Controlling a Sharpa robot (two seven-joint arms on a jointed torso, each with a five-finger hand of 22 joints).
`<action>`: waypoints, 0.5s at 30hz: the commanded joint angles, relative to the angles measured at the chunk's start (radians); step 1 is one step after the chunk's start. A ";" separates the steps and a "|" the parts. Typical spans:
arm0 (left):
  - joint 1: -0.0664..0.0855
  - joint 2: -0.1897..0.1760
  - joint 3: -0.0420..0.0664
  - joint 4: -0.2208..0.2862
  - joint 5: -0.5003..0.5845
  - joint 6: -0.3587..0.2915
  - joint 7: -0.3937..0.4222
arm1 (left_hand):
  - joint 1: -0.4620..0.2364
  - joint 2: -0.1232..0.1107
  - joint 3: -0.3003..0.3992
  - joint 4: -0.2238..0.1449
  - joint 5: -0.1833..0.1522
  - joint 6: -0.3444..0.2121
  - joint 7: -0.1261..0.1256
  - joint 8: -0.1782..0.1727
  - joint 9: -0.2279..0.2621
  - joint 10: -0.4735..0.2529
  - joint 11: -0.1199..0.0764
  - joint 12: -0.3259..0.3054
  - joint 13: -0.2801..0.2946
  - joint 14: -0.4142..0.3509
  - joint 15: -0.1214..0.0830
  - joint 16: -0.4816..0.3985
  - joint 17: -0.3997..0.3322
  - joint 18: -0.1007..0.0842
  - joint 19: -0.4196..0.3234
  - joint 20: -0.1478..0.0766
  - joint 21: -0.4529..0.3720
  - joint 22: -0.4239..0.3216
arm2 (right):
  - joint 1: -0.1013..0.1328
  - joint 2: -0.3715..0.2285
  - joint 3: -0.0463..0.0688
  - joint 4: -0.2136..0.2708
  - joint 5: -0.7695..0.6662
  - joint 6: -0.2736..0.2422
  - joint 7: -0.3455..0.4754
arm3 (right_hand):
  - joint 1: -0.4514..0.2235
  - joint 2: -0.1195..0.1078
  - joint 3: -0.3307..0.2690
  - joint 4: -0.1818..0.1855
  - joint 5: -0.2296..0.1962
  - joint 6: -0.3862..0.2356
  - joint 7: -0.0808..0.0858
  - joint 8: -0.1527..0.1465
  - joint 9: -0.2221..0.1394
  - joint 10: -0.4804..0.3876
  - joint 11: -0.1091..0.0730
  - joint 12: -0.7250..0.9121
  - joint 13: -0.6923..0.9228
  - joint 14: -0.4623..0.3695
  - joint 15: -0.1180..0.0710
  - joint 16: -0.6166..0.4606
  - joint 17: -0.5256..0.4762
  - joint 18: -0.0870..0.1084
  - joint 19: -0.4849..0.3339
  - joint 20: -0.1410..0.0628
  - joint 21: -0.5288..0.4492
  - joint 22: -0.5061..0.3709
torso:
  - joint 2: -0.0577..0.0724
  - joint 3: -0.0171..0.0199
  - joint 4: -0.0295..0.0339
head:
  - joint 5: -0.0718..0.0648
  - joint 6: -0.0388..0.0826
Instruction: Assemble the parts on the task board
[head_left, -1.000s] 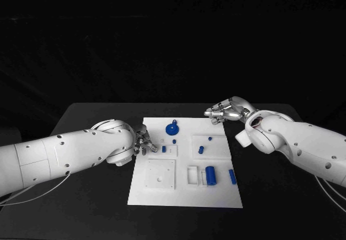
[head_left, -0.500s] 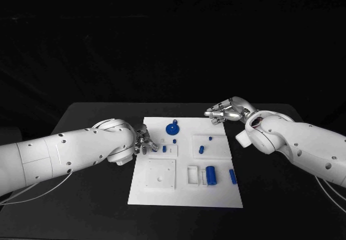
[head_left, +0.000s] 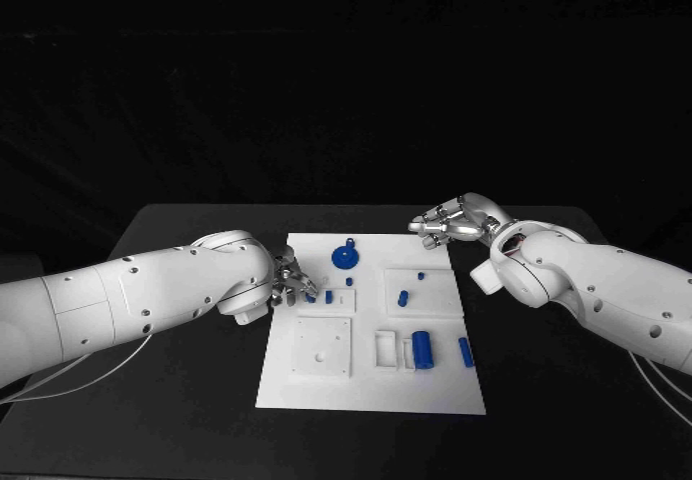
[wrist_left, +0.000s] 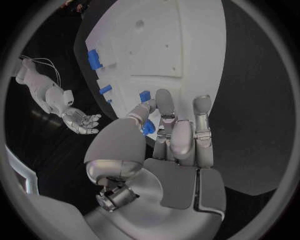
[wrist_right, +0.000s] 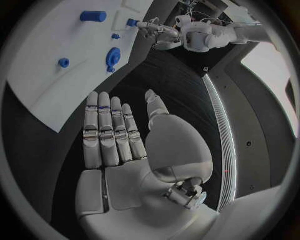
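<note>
2 hands (head_left: 293, 285) (head_left: 450, 224) in play, and we count several blue parts on the board (head_left: 433, 390). The left hand sits at the board's left edge, fingertips over a small peg (head_left: 329, 297) just beside the upper-left block. In the left wrist view a blue piece (wrist_left: 147, 128) shows between thumb and fingers (wrist_left: 164, 102); we judge it pinched, though contact is partly hidden. The right hand hovers off the board's far right corner, palm flat, fingers together and straight, holding nothing (wrist_right: 119, 145).

On the board: a round knob (head_left: 345, 258) near the far edge, a cylinder (head_left: 421, 348) in the near-right area, a bar (head_left: 464, 352) just beside it.

Risks, as we judge them:
- The pinch looks shallow; the piece could twist or drop as the hand moves.
- The left fingers crowd neighbouring pegs and could knock 1 over.
- The board looks unclamped; a sideways push might slide it.
- The thumb hides the piece from the wrist camera, so misalignment at the socket could go unseen.
</note>
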 joint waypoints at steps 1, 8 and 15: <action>-0.009 0.012 -0.009 -0.005 0.050 0.077 -0.019 | 0.014 0.002 0.072 -0.065 0.003 0.201 -0.090 -0.004 0.001 0.025 -0.027 0.005 0.001 0.002 0.000 0.007 0.003 0.011 -0.007 0.001 0.004 0.020 | -0.002 0.001 0.000 0.000 0.000 0.008 0.012 | 0.005 -0.006 0.006 -0.001 0.005 -0.003 0.007 -0.003 -0.002 -0.006 0.000 -0.005 -0.001 -0.008 -0.001 -0.002 -0.001 0.007 -0.008 0.001 0.002 -0.001 | 0.000 0.0003 0.0000 | 0.000 0.000; -0.004 0.018 -0.009 -0.012 0.044 0.108 -0.024 | 0.016 -0.002 0.075 -0.069 0.005 0.200 -0.090 -0.004 0.003 0.025 -0.027 0.006 0.001 0.002 0.000 0.008 0.003 0.011 -0.008 0.000 0.004 0.020 | -0.004 0.001 0.000 0.000 0.000 0.009 0.012 | 0.005 -0.006 0.006 -0.001 0.005 -0.003 0.007 -0.003 -0.002 -0.006 0.000 -0.005 -0.001 -0.008 -0.001 -0.002 -0.001 0.007 -0.008 0.001 0.002 -0.001 | 0.000 0.0004 0.0002 | -0.001 -0.002; -0.003 0.017 -0.009 -0.011 0.000 0.110 -0.026 | 0.036 -0.009 0.070 -0.055 0.001 0.199 -0.089 -0.004 0.006 0.025 -0.027 0.006 -0.001 0.002 0.000 0.007 0.003 0.013 -0.008 0.002 0.004 0.020 | -0.004 0.001 0.000 0.000 0.000 0.009 0.012 | 0.005 -0.006 0.006 -0.001 0.005 -0.003 0.007 -0.003 -0.002 -0.006 0.000 -0.005 -0.001 -0.008 -0.001 -0.002 -0.001 0.007 -0.008 0.001 0.002 -0.001 | -0.001 -0.0004 -0.0001 | -0.002 -0.002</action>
